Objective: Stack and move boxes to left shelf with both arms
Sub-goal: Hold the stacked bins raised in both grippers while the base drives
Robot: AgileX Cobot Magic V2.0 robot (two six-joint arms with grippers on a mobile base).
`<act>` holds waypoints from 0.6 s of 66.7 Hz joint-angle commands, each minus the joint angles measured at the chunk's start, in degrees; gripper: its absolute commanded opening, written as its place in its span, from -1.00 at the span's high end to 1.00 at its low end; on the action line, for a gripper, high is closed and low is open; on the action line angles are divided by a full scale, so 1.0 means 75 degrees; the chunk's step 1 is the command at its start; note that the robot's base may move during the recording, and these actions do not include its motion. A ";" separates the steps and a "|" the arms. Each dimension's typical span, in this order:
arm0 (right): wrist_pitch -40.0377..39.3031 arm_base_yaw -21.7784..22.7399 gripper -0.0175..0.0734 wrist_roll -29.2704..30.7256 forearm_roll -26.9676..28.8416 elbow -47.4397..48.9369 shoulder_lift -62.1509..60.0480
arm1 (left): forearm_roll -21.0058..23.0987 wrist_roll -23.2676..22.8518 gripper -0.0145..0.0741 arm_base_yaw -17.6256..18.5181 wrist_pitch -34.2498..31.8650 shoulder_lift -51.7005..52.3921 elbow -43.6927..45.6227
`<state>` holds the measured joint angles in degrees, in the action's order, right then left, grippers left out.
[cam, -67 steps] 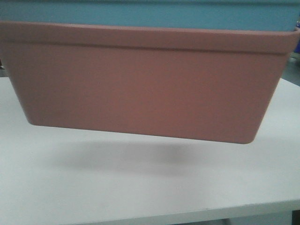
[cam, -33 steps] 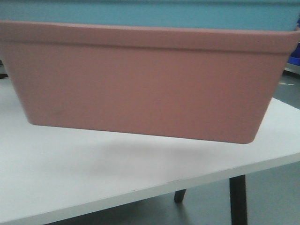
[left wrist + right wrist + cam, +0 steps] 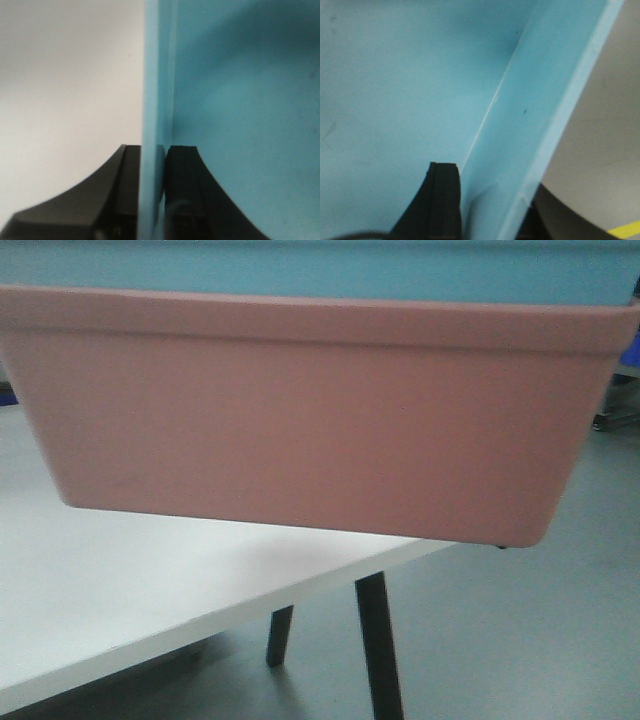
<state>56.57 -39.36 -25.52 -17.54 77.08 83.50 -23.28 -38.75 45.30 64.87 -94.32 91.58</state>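
The salmon pink box (image 3: 300,415) fills the front view, held in the air above the white table (image 3: 110,590). The light blue box (image 3: 320,270) sits nested inside it, only its rim showing above. In the left wrist view my left gripper (image 3: 154,160) is shut on the light blue box's end wall (image 3: 157,90), one black finger on each side. In the right wrist view my right gripper (image 3: 495,190) is shut on the opposite blue wall (image 3: 530,130), one finger inside, the other outside and mostly hidden. The left shelf is out of view.
The table's right corner and two dark legs (image 3: 378,650) show below the boxes. Grey floor (image 3: 520,640) lies to the right. Something dark blue (image 3: 630,355) sits at the far right edge. A yellow floor line (image 3: 626,231) shows in the right wrist view.
The view has swung right: the table has slid off to the left, its corner, legs and the floor have come into sight. The stacked boxes stay fixed in frame, still gripped.
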 commanded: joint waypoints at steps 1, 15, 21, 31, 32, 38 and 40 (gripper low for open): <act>-0.1902 -0.0244 0.49 -0.0053 0.0699 0.0365 -0.0236 | 0.1079 -0.0075 0.68 0.0295 -0.1673 0.0298 0.0330; -0.1902 -0.0244 0.49 -0.0053 0.0699 0.0365 -0.0236 | 0.1079 -0.0075 0.68 0.0295 -0.1673 0.0298 0.0330; -0.1902 -0.0244 0.49 -0.0053 0.0699 0.0365 -0.0236 | 0.1079 -0.0075 0.68 0.0295 -0.1673 0.0298 0.0330; -0.1902 -0.0244 0.49 -0.0053 0.0699 0.0365 -0.0236 | 0.1079 -0.0075 0.68 0.0295 -0.1673 0.0298 0.0330; -0.1902 -0.0244 0.49 -0.0053 0.0699 0.0365 -0.0236 | 0.1079 -0.0075 0.68 0.0295 -0.1673 0.0298 0.0330; -0.1902 -0.0244 0.49 -0.0053 0.0699 0.0365 -0.0236 | 0.1079 -0.0075 0.68 0.0295 -0.1673 0.0298 0.0330; -0.1902 -0.0244 0.49 -0.0053 0.0699 0.0365 -0.0236 | 0.1079 -0.0075 0.68 0.0295 -0.1673 0.0298 0.0330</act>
<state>56.57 -39.36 -25.52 -17.54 77.08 83.50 -23.28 -38.75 45.30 64.87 -94.32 91.58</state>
